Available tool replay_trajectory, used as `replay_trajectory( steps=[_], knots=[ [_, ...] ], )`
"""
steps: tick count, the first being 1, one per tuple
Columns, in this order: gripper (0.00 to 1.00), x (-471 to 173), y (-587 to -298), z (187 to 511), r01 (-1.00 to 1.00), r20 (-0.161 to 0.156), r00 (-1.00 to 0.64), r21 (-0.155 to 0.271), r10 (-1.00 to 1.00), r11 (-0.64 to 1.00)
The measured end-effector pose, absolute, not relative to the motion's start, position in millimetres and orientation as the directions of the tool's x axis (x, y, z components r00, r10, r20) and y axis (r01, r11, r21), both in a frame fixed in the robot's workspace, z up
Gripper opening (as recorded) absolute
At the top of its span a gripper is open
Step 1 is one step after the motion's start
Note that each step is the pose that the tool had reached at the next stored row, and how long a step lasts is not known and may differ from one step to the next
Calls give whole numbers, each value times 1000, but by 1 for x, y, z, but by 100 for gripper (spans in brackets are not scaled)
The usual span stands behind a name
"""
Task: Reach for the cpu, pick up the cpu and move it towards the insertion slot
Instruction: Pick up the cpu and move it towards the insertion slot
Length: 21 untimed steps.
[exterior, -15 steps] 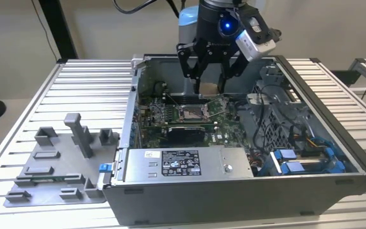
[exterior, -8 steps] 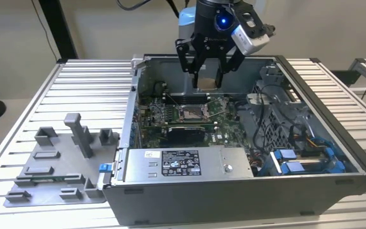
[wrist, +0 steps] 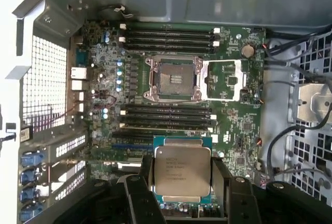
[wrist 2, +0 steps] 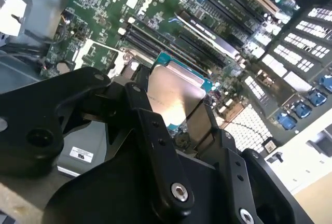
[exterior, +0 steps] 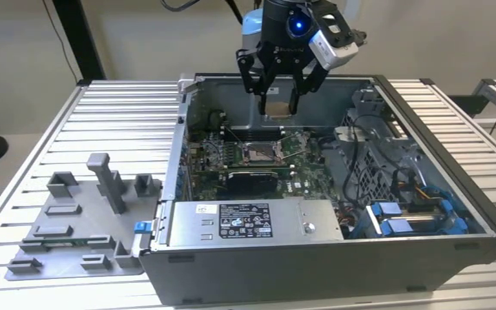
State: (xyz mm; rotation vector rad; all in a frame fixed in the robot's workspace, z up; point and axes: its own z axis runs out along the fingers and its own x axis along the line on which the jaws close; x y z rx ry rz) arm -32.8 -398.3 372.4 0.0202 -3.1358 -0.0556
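While hanging above open grey computer case (exterior: 454,239), black gripper (wrist: 180,203) clamps square silvery cpu (wrist: 181,177), square metal-framed insertion slot (wrist: 174,79) apart below.

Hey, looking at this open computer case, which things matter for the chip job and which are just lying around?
Job:
- cpu, clamped in the gripper above the motherboard
- insertion slot, open and empty

Bystanders:
- grey fixture blocks on the table beside the case
- long black slots
- computer case

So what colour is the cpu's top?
Silvery metal, with a teal-green edge; the cpu shows best in the first wrist view.
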Motion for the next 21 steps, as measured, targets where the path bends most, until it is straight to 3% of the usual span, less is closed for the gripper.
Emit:
replay_trajectory(
  steps=[21],
  knots=[
    [0, -35, -345, 367, -1, 11, -1000, 36, -2, 999]
  ],
)
